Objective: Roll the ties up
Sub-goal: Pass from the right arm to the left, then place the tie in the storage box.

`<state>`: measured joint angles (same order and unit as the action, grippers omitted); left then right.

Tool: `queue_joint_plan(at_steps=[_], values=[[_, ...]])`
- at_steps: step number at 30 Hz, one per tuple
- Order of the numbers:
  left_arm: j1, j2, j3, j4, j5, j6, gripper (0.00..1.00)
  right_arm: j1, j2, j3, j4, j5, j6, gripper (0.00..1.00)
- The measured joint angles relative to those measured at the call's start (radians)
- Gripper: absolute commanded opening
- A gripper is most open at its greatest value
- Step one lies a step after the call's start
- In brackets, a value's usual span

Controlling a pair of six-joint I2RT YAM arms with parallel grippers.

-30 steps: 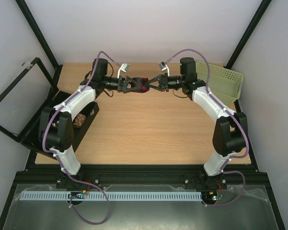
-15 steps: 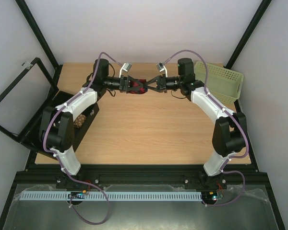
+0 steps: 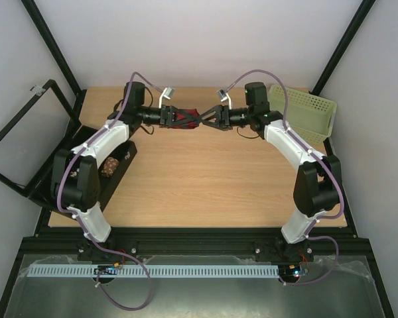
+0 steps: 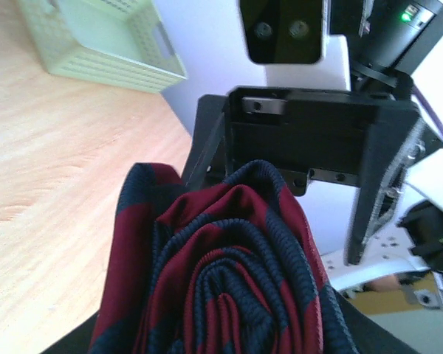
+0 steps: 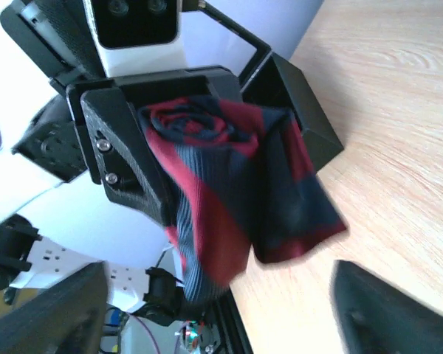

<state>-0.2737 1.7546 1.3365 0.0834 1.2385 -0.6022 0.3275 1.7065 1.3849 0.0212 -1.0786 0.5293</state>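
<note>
Tie [image 3: 184, 123], rolled, clamped in left gripper [image 3: 188, 119] above far centre of table [image 3: 205, 179]. Right gripper [image 3: 205, 120] faces it from just right, jaws apart, holding nothing. Roll axis unclear.

Left arm [image 3: 106, 140] and right arm [image 3: 285, 142] with white shells and black joints, a purple cable [image 3: 255, 71] looping along each, white wrist camera housing [image 4: 292, 44], silver screws [image 5: 102, 145], small green light [image 4: 407, 13].
</note>
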Motion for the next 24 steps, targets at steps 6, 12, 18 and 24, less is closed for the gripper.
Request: queue_joint_plan(at_steps=[6,12,18,24], values=[[0.074,-0.046,0.042,-0.315,-0.114,0.316,0.02,-0.02,-0.013,0.027,-0.14,0.087,-0.161,0.99],[0.171,-0.102,0.116,-0.683,-0.28,0.694,0.02,-0.051,-0.025,0.097,-0.301,0.26,-0.305,0.99],[0.336,-0.081,0.27,-1.014,-0.433,1.009,0.02,-0.098,-0.025,0.131,-0.442,0.311,-0.425,0.99],[0.504,-0.013,0.373,-1.213,-0.687,1.204,0.04,-0.137,-0.025,0.135,-0.511,0.32,-0.472,0.99]])
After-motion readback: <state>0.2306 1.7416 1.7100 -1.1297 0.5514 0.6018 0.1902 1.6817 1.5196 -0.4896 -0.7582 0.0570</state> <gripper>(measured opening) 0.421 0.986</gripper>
